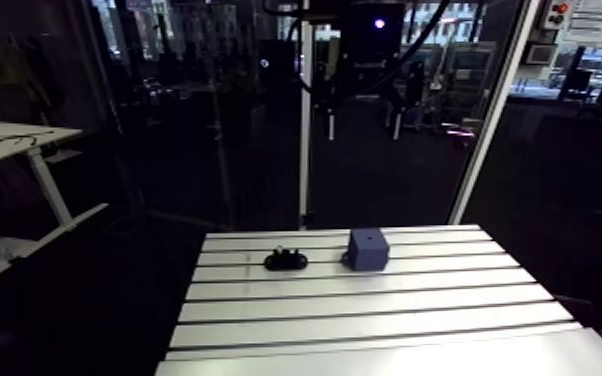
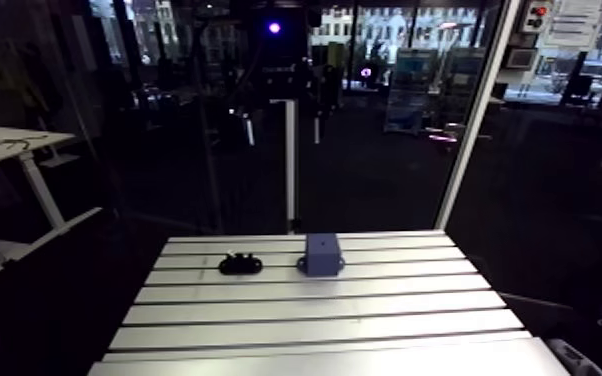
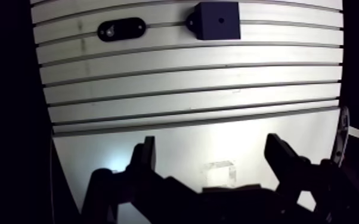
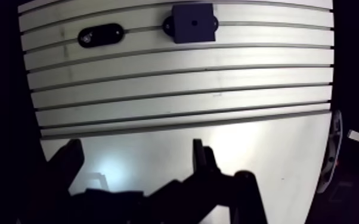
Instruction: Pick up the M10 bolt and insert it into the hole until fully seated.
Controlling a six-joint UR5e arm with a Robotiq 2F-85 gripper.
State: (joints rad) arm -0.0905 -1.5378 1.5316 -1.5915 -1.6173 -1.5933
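Note:
A black oval holder (image 3: 121, 28) lies on the slotted table (image 3: 188, 101), far ahead of the gripper. A small shiny spot at one end of it may be the bolt's head; the bolt is too small to make out. Beside the holder stands a dark blue block (image 3: 217, 19) with a small hole (image 3: 220, 19) in its upper face. In the arm view the holder (image 1: 286, 261) and block (image 1: 368, 247) sit side by side near the table's far edge. My gripper (image 3: 212, 143) is open over the smooth near strip of the table, with nothing between its fingers.
Several long slots run across the table between the gripper and the two objects. A pale square patch (image 3: 220, 173) marks the smooth strip under the gripper. Beyond the table's side edges the floor is dark. A white post (image 1: 305, 130) rises behind the far edge.

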